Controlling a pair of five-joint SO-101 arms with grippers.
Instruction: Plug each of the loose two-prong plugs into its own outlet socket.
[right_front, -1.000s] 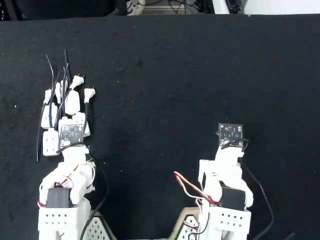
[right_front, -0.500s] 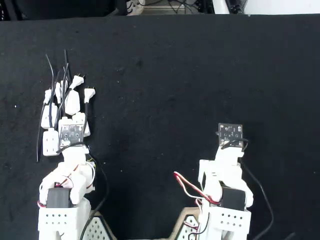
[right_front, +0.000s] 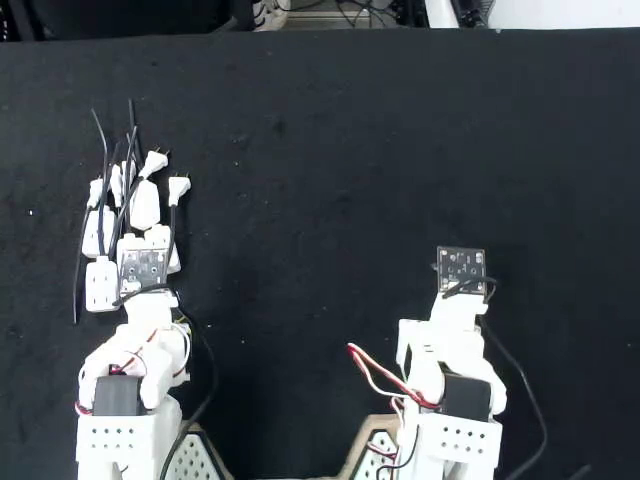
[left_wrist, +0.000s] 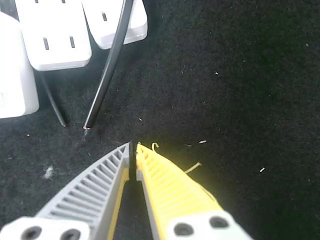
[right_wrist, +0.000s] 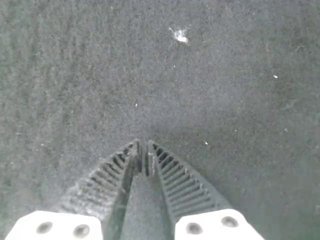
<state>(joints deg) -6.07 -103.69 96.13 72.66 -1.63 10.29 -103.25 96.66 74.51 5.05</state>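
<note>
You have a black cloth-covered table (right_front: 340, 140) under both arms. Your left arm (right_front: 130, 385) sits at the near left, its wrist over the near edge of a white bunch of parts. Your right arm (right_front: 450, 380) sits at the near right above bare cloth, well apart from that bunch.

The left gripper (left_wrist: 134, 148) has its grey and yellow fingers pressed together on nothing. The right gripper (right_wrist: 144, 146) is likewise closed and empty.

The white outlet sockets (right_front: 100, 280) lie bunched just ahead of the left gripper. At the bunch's far side, two two-prong plugs (right_front: 178, 186) lie loose with prongs bare, and thin black cords (right_front: 100, 140) fan out beyond.
</note>
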